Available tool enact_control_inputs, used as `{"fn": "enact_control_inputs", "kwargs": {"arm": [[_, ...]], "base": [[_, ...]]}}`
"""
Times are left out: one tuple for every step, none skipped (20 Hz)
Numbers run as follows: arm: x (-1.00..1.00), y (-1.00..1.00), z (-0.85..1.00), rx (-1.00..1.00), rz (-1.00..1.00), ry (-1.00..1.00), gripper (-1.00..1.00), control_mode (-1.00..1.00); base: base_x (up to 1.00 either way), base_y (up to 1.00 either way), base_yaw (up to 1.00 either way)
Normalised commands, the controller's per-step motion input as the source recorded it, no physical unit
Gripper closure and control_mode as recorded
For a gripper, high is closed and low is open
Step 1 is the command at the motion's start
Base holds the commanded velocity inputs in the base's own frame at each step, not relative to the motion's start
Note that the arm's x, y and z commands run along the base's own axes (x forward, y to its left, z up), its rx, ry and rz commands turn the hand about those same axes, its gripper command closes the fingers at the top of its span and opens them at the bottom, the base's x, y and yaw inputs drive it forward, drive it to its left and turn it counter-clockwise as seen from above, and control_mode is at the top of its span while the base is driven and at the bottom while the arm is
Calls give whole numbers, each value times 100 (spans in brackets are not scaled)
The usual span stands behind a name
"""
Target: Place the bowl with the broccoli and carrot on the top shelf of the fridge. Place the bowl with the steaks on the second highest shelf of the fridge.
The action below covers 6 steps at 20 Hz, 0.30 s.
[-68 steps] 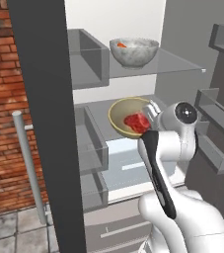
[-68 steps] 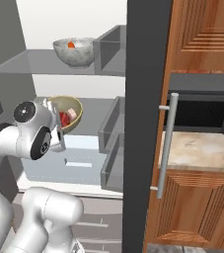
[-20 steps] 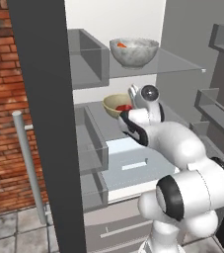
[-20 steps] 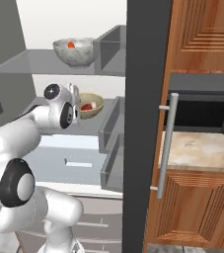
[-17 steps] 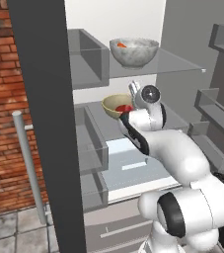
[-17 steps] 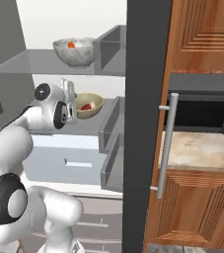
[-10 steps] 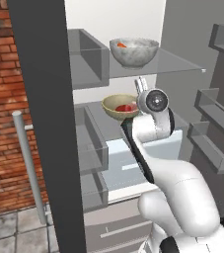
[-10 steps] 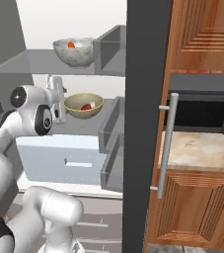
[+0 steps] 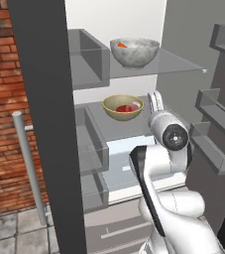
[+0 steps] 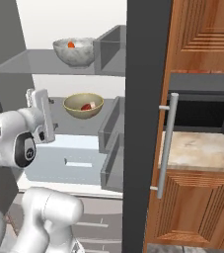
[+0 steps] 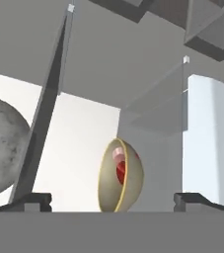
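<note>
A grey marbled bowl stands on the top shelf of the fridge. The carrot shows as an orange tip inside it, and the broccoli is hidden behind the rim. On the second highest shelf sits a tan bowl holding the red steaks. My gripper is open and empty, drawn back a short way from the tan bowl at the shelf's front edge.
Grey door bins line the open door at right. Pale drawers lie below the shelves. A silver bar handle, a black microwave and wooden cabinets are at right; a brick wall at left.
The tan bowl was set on the second highest shelf and let go. My open gripper has pulled back from it toward the fridge's front; the bowl stays put.
</note>
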Motion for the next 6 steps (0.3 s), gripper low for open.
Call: {"fn": "enact_control_inputs", "kwargs": {"arm": [[-100,0,-3,0,0,-15,-100,-100],[-100,0,0,0,0,-18,-100,-100],[-100,0,0,0,0,-28,-100,-100],[-100,0,5,0,0,-33,-100,-100],[-100,-1,0,1,0,-33,-100,-100],[-100,-19,0,8,0,-39,-100,-100]], "base": [[0,0,0],[0,0,0],[0,0,0],[0,0,0],[0,0,0],[0,0,0]]}}
